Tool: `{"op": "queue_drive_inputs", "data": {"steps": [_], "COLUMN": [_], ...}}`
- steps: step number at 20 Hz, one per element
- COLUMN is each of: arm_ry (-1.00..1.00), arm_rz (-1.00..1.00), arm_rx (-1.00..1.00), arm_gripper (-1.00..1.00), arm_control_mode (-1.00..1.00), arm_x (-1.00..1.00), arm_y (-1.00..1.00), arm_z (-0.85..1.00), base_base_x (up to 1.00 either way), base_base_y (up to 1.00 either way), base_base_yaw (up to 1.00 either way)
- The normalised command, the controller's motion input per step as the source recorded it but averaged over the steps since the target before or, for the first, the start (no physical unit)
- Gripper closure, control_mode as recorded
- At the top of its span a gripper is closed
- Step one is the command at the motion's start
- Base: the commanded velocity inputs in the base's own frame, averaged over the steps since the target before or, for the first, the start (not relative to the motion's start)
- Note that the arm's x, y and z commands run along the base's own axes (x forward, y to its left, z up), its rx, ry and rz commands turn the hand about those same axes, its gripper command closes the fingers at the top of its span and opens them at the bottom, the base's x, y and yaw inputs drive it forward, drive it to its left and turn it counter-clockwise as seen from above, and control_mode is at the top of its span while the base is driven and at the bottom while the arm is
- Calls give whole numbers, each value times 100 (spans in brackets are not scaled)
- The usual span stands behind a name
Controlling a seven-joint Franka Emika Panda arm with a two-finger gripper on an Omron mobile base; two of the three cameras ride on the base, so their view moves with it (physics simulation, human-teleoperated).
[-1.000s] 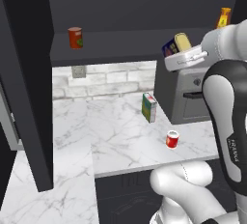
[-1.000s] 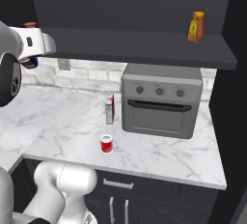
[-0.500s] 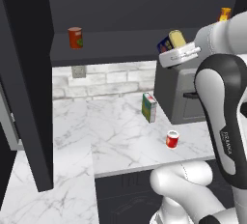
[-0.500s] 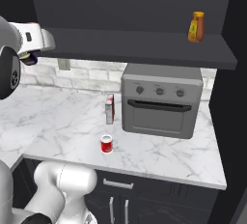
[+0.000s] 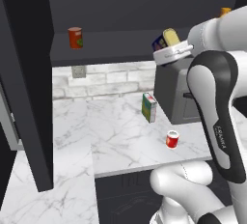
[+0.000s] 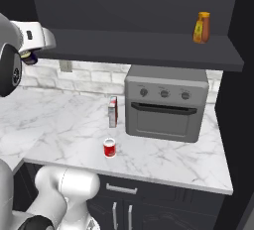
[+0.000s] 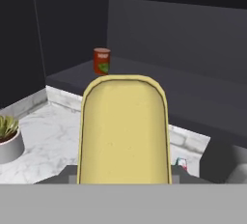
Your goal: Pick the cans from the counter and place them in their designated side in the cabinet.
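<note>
The hand (image 5: 166, 48) is clamped on the yellow-topped tin (image 5: 169, 38) and should carry it level toward the shelf (image 5: 116, 44) at 9 o'clock.

The broad white marble counter (image 5: 116, 131) with grey veins looks polished; the dark grey cabinet (image 6: 149, 50) is matt; the boxy yellow-topped tin (image 7: 124, 131) looks smooth and dull.
</note>
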Motion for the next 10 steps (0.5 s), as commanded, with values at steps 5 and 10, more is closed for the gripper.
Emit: {"op": "queue_drive_inputs", "data": {"steps": [5,10], "arm_ry": [0,0], "arm_rz": [1,1], "arm_rx": [0,0], "arm_gripper": [100,100], "arm_control_mode": [-100,-100], "arm_x": [11,10], "arm_y": [11,7], "arm_z": [0,0], "base_base_x": [0,0], "base_base_y": [0,0], "base_base_yaw": [0,0]}}
